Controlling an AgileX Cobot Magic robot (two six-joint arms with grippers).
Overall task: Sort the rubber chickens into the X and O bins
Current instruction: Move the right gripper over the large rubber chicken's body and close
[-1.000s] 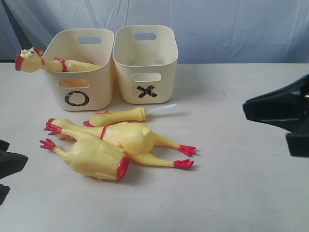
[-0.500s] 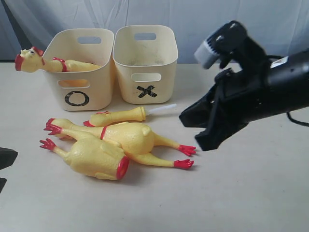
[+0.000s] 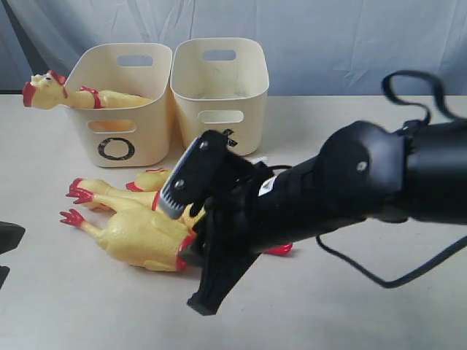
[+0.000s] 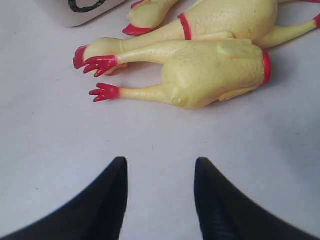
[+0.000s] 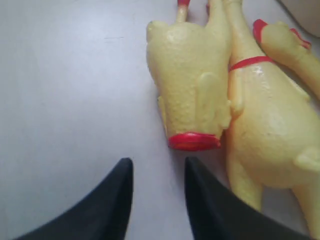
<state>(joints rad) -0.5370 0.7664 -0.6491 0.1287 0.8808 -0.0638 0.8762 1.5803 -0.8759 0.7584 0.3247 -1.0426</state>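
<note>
Rubber chickens, four; bins, two

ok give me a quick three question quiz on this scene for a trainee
1. True or false: a whole chicken hangs its head over the O bin's rim.
2. Which gripper faces the headless body's red-rimmed end? A) left gripper B) right gripper C) neither
3. Fill in: the right gripper's jaws stand ___, holding nothing.
Key: 1 true; 2 B; 3 open
</note>
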